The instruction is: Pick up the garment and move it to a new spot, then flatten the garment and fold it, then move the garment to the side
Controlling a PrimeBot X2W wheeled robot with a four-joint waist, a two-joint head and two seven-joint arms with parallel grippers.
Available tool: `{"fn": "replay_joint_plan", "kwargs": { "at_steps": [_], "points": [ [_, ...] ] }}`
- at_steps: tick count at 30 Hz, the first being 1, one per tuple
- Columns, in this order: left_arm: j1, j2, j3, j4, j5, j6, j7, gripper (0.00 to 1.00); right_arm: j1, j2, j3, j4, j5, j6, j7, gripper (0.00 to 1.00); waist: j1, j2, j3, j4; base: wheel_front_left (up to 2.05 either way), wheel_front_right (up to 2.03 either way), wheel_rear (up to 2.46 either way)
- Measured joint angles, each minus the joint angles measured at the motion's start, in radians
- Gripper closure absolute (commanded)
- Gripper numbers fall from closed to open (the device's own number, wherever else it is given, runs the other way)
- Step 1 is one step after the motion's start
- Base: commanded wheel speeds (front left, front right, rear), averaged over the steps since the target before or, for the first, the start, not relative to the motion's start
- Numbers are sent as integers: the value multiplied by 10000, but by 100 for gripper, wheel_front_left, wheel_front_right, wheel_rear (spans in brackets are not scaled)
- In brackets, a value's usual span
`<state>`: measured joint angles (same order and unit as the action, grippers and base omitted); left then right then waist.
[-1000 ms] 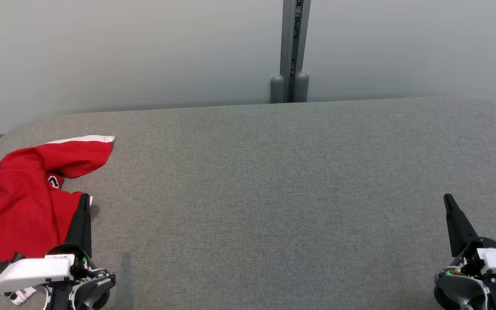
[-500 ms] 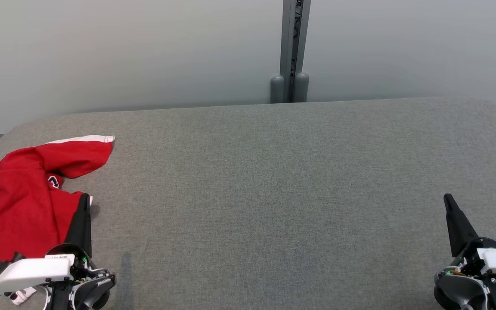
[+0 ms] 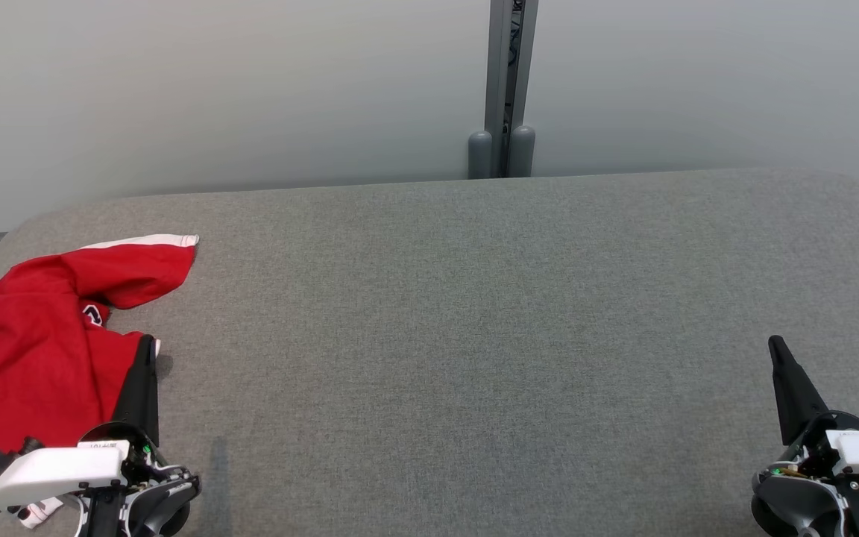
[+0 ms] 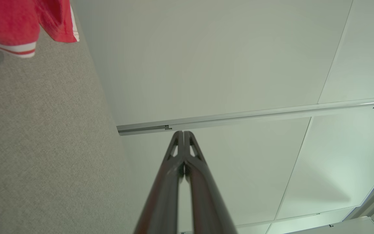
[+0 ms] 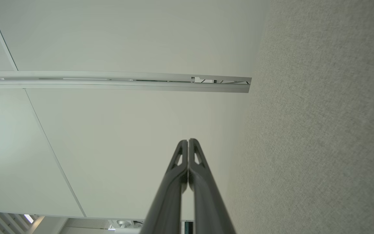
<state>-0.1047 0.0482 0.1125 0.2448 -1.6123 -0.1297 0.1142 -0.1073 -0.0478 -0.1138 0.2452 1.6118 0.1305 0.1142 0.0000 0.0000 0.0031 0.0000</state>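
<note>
Red garment, dark badge, lettering illegible.

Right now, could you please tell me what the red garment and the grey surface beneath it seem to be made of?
Red garment: probably a soft cotton-like knit, matte; it lies in limp folds, with white striped trim at an edge.
Grey surface: a woven, heathered upholstery-type cloth, matte; its speckled weave shows plainly.

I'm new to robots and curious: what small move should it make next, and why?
Probably open the left jaws and reach onto the red shirt: both pairs are shut and empty, and the shirt lies crumpled at the left end of the grey table, right beside the left jaws.
</note>
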Motion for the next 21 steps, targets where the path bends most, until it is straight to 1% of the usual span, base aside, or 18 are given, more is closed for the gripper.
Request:
{"fn": "replay_joint_plan", "kwargs": {
  "at_steps": [21],
  "points": [
    [0, 0, 0, 0, 0, 0, 0, 100, 0, 0, 0, 0, 0, 0, 0, 100, 0, 0, 0, 0, 0, 0, 0]
  ]
}}
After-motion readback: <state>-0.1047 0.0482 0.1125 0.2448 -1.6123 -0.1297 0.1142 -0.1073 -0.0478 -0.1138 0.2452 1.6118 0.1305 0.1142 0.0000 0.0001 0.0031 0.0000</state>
